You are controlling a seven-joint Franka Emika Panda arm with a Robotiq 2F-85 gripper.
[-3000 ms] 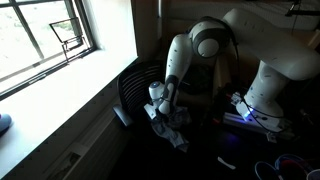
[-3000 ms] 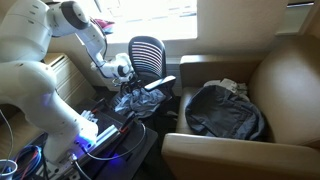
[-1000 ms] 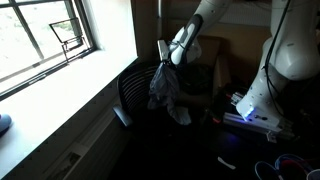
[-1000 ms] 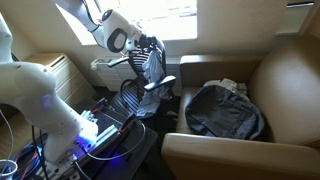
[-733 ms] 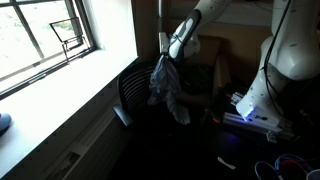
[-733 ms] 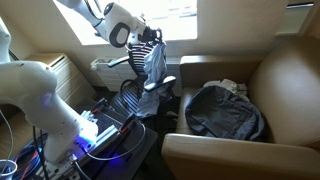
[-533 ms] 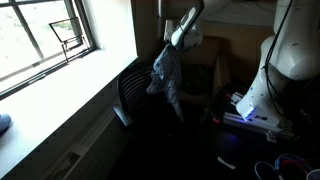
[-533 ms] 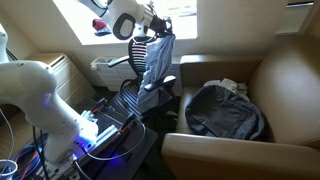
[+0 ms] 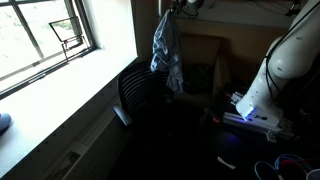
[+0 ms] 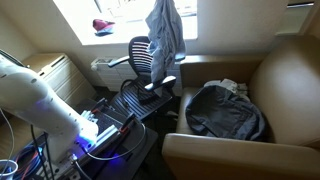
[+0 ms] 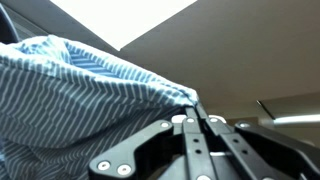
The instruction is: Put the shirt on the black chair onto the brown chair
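Where the wrist view looks along the gripper (image 11: 196, 118), its jaws are pinched together on a bunched fold of the shirt (image 11: 80, 90), a blue striped cloth. Soft and light, it hangs limp and long, clear above the black chair (image 10: 143, 62). It will likely swing and drape, so a high pinch on gathered cloth seems right. Farther off stands the brown chair (image 10: 285, 75), with a dark bag (image 10: 225, 110) covering much of its seat.
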